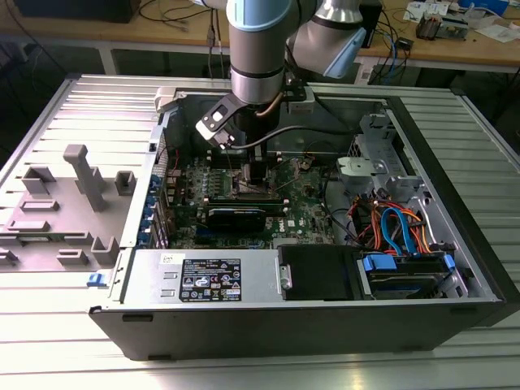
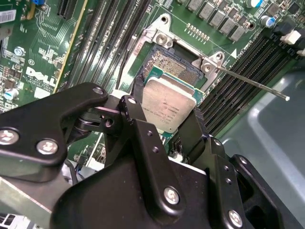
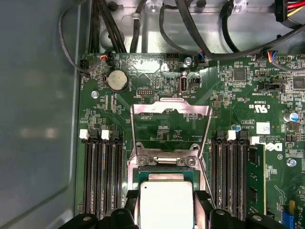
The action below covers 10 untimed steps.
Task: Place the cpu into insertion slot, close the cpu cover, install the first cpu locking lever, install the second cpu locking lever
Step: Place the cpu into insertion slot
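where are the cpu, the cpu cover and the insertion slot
cpu (image 2: pixel 167 102): second wrist view, metal top
cpu cover (image 3: pixel 171 107): first wrist view, cross bar
insertion slot (image 2: pixel 175 67): second wrist view, exposed centre

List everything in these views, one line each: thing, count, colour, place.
insertion slot: one, dark frame, on the green board.
cpu: one, silver-grey, held at that slot.
cpu cover: one, silver, swung open beyond the slot.
locking lever: one, thin silver rod, raised beside the slot.
memory slots: several, black, either side of the slot.
coin battery: one, silver, on the board.
computer case: one, black, open, around the board.
cables: several, blue and orange, inside the case at the exterior view's right.
arm: one, silver and light blue, reaching into the case.
gripper: one, black, shut on the cpu.
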### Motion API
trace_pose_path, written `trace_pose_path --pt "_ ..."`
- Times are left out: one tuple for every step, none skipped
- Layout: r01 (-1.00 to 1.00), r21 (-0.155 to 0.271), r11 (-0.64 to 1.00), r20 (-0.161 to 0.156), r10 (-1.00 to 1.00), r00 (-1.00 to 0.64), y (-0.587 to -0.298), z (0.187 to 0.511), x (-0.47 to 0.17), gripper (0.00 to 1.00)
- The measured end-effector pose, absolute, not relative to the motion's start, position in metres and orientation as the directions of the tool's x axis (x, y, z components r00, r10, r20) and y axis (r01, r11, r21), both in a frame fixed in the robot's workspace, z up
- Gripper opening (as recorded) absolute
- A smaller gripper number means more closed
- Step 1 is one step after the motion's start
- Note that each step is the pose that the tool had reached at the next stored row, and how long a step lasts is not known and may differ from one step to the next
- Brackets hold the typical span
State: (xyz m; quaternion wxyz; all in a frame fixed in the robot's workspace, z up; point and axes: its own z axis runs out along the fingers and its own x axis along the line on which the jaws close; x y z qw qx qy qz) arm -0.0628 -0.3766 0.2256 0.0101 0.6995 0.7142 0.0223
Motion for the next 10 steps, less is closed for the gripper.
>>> trace_pose_path --pt "0.999 0.046 0.02 0.017 1.0 -0.021 -0.3765 0.2256 -0.0628 0.54" --pt "0.999 0.046 0.02 0.017 1.0 -0.021 -0.3765 0.2255 -0.0627 0.54" --pt "0.999 0.046 0.02 0.017 1.0 -0.021 -0.3765 0.2255 -0.0628 0.54" --pt "0.999 0.046 0.02 0.017 1.0 -0.021 -0.3765 0.2255 -0.0627 0.54" --pt "0.999 0.046 0.02 0.017 1.0 -0.021 -0.3765 0.2255 -0.0628 0.54" --pt "0.999 0.046 0.02 0.017 1.0 -0.021 -0.3765 0.2255 -0.0628 0.54" --pt "0.999 0.046 0.02 0.017 1.0 -0.021 -0.3765 0.2256 -0.0628 0.54" --pt "0.999 0.046 0.02 0.017 1.0 -0.021 -0.3765 0.2255 -0.0628 0.54" --pt "0.999 0.046 0.02 0.017 1.0 -0.021 -0.3765 0.2255 -0.0628 0.54" --pt "0.999 0.046 0.02 0.017 1.0 -0.021 -0.3765 0.2255 -0.0628 0.54"
